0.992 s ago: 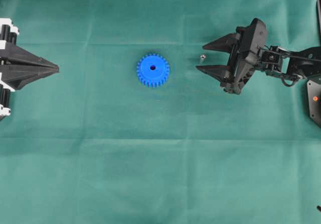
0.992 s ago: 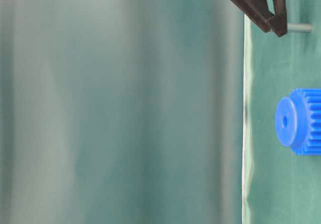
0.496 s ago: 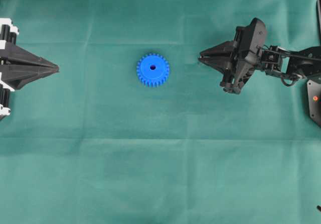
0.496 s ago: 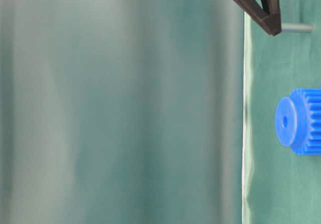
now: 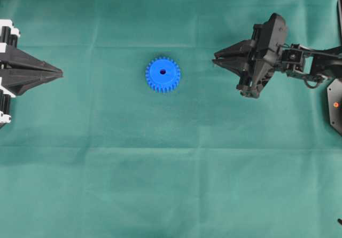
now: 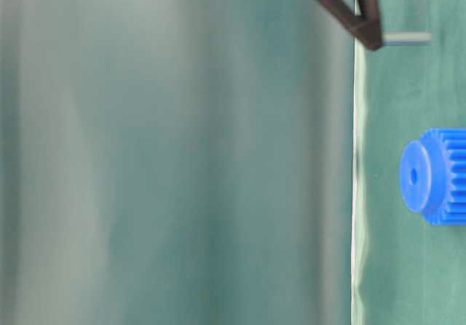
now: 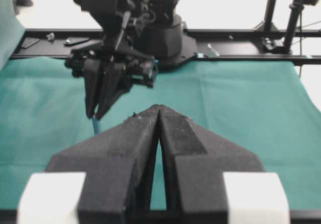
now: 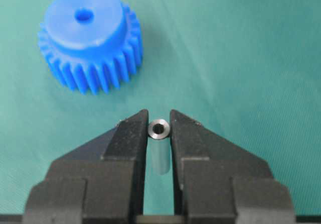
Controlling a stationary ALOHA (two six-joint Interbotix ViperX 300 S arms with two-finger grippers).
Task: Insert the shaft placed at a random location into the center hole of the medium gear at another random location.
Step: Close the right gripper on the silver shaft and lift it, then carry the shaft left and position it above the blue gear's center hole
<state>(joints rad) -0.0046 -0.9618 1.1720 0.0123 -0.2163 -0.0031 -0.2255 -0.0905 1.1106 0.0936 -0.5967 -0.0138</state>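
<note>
The blue medium gear (image 5: 163, 74) lies flat on the green cloth, its center hole (image 5: 163, 71) facing up and uncovered. To its right, my right gripper (image 5: 215, 62) is shut on the shaft. In the right wrist view the silvery shaft (image 8: 159, 129) is pinched between the black fingertips, end-on, with the medium gear (image 8: 90, 43) just beyond. The table-level view shows the shaft (image 6: 406, 38) sticking out of the jaws, off the cloth. My left gripper (image 5: 60, 74) rests shut and holds nothing at the far left edge.
A black fixture with a red dot (image 5: 334, 104) sits at the right edge. The green cloth (image 5: 171, 184) covers the table. A black rail (image 7: 241, 33) and the right arm's base run along the far side in the left wrist view.
My right gripper's jaws closed around the shaft, which stood between them on the cloth, then lifted it a little. The gear and the left gripper have not moved.
</note>
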